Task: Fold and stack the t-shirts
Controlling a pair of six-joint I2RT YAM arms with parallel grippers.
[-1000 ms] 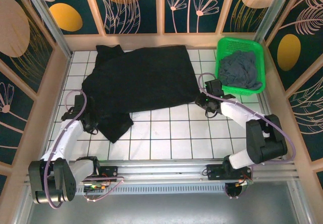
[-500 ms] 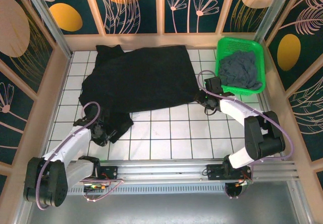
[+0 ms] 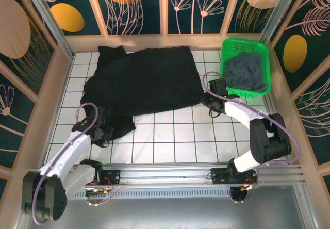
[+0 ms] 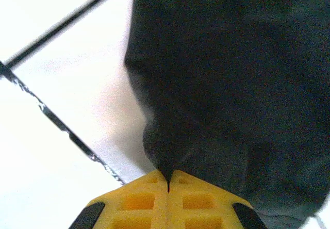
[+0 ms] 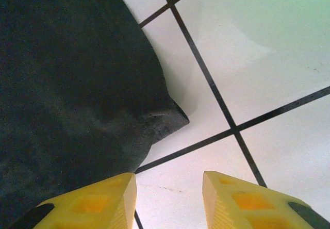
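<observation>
at the near left of the tiled table (image 3: 170, 136), the left gripper (image 4: 168, 176) was clamped tight, fingers pressed together w/ a pinch of dark cloth caught between them: the near-left flap of the black t-shirt (image 3: 147, 79). a bit farther in, at the right, the right gripper (image 5: 169, 187) was spread apart and held nothing; a lower corner of the same shirt lay on the tile just ahead of its fingers, not between them. beyond both, the black t-shirt lay spread over the far-middle tiles, mostly flat, w/ a rumpled flap trailing toward the left arm and a bunched bit at the far-left corner. no fold was visible in it. farthest off, at the far right, the grey-blue t-shirt (image 3: 246, 71) sat crumpled inside the green basket (image 3: 226, 47), untouched by either arm. progress, as i judged it: early. first shirt was only being gripped and laid out, approx. zero folds done; the second hadn't left the basket; no stack existed. left to do: grab the right corner, fold the black one, fetch and fold the grey-blue one, then stack.
</observation>
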